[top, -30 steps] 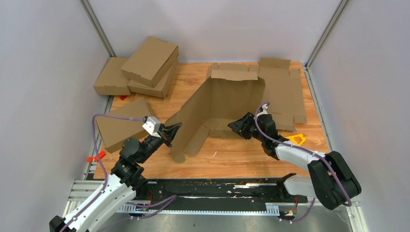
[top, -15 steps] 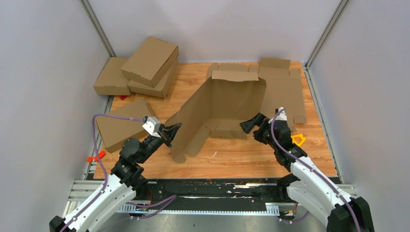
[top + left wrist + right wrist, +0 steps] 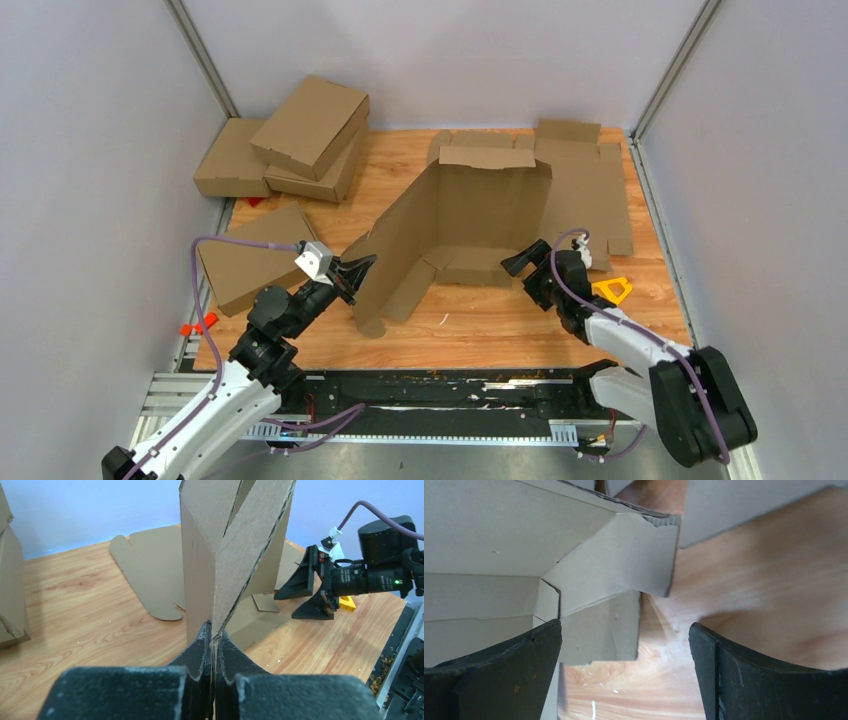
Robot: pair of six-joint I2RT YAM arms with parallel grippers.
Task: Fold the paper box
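the plain brown corrugated cardboard paper box stands half-erected in the middle of the wood-grain table, with two walls upright in a v and its base flaps on the wood. the left pincer is clamped on the near wall edge. the right pincer gapes wide (gripping nothing) just beside a low flap. closed brown cardboard boxes are piled at the far left.

The left arm rises from its base at the near left and leans forward, wrist angled to the right. Its left gripper has both black fingers pressed together, pinching a thin edge of the paper box. The right arm lies low, folded at a bulky black joint near the right edge and stretched leftward, and the right gripper holds nothing, its fingers spread wide apart
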